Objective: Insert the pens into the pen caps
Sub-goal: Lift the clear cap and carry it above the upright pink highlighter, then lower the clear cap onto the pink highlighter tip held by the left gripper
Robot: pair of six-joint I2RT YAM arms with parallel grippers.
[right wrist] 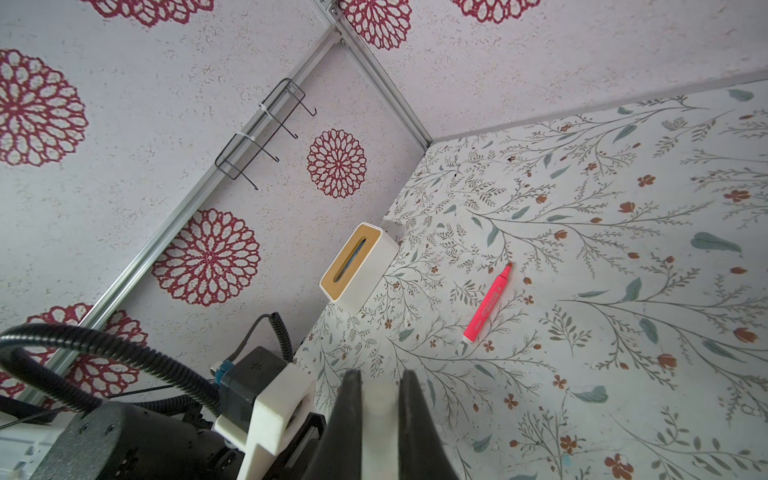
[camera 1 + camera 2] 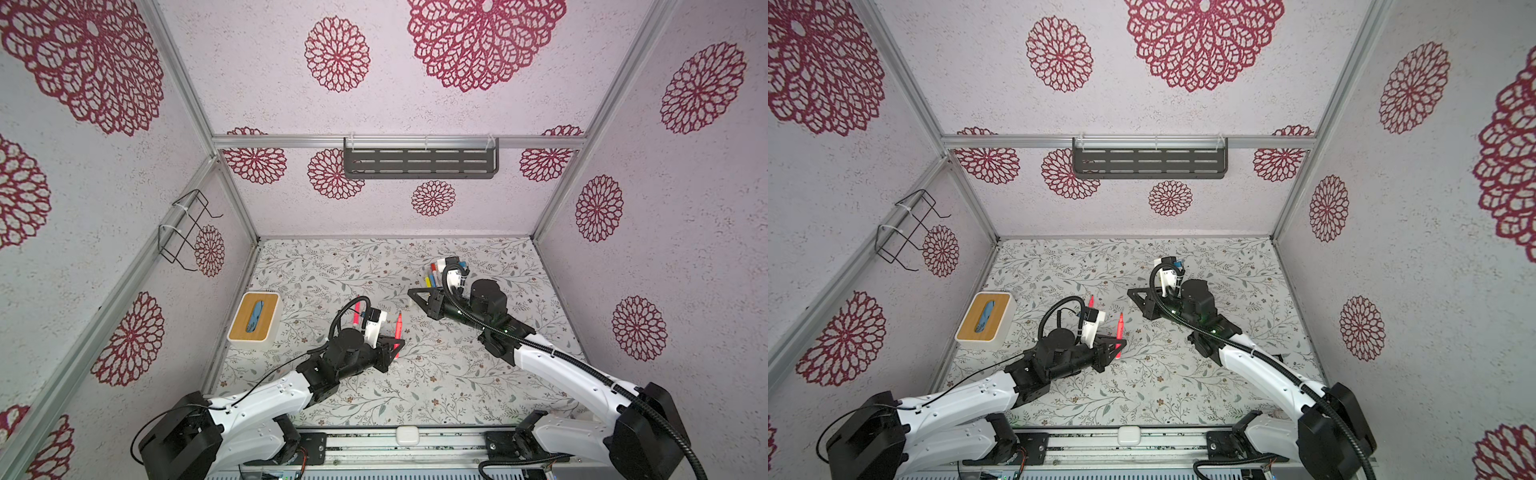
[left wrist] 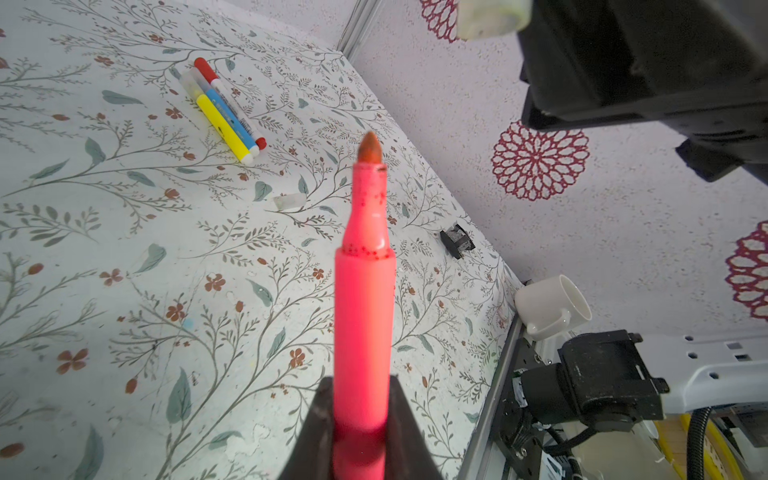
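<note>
My left gripper (image 3: pixel 361 382) is shut on a pink-red pen (image 3: pixel 365 291); its bare tip points away from the jaws. In both top views this pen (image 2: pixel 399 330) (image 2: pixel 1120 330) sticks out of the left gripper (image 2: pixel 392 349) left of the table's middle. My right gripper (image 1: pixel 378 376) is shut on a translucent whitish pen cap (image 1: pixel 378 405), which also shows in the left wrist view (image 3: pixel 492 16). It hovers over the table's middle. A loose clear cap (image 3: pixel 289 200) lies on the mat. A second pink pen (image 1: pixel 488 303) (image 2: pixel 356 312) lies behind the left wrist. Yellow, blue and white pens (image 3: pixel 224 120) lie together at the back.
A wood-topped tissue box (image 2: pixel 254 318) stands by the left wall. A white mug (image 3: pixel 552 307) lies at the front right edge, and a small black object (image 3: pixel 457 241) sits near the right wall. A black shelf (image 2: pixel 419 162) hangs on the back wall.
</note>
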